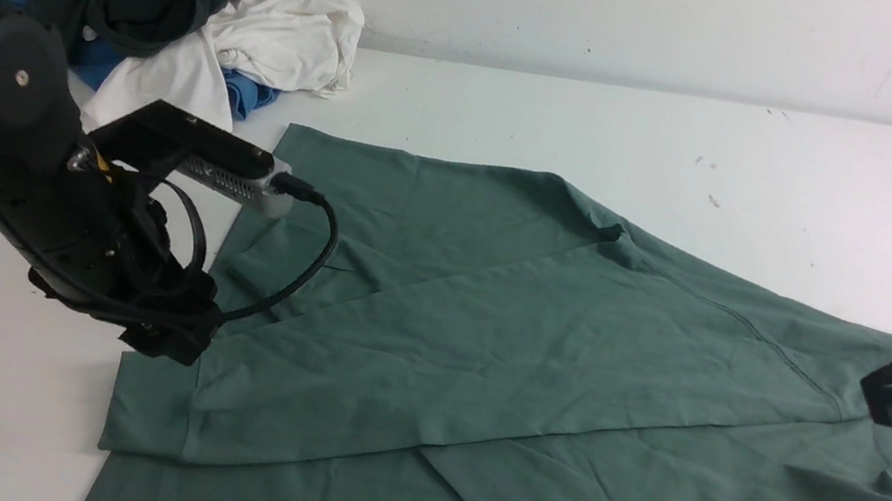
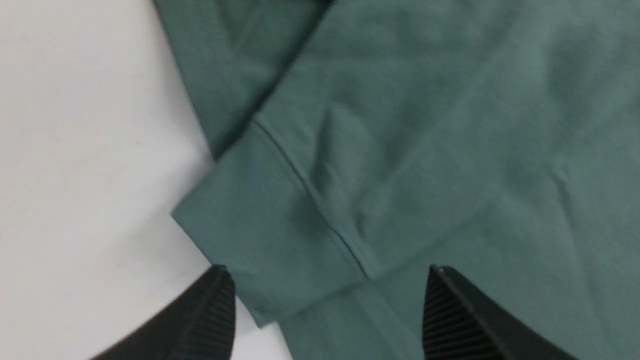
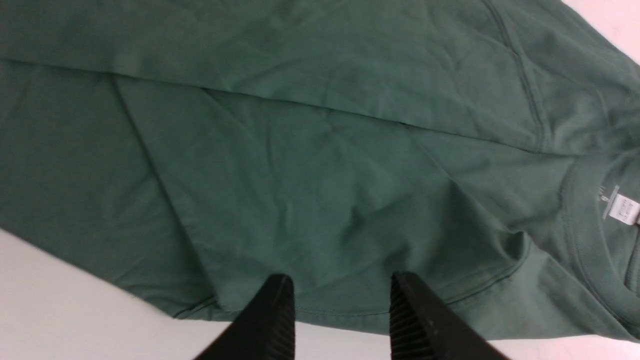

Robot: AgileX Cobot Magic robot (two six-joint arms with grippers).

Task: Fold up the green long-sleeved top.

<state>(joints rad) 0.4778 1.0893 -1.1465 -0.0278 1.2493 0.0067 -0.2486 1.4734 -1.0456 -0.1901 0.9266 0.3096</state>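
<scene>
Over the green top, both jaws stand open.

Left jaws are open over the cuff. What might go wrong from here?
The left gripper hovers open right over the sleeve cuff; pulling away low could snag it and undo the fold. The left arm's cable loops close above the green long-sleeved top and might drag the cloth.
</scene>
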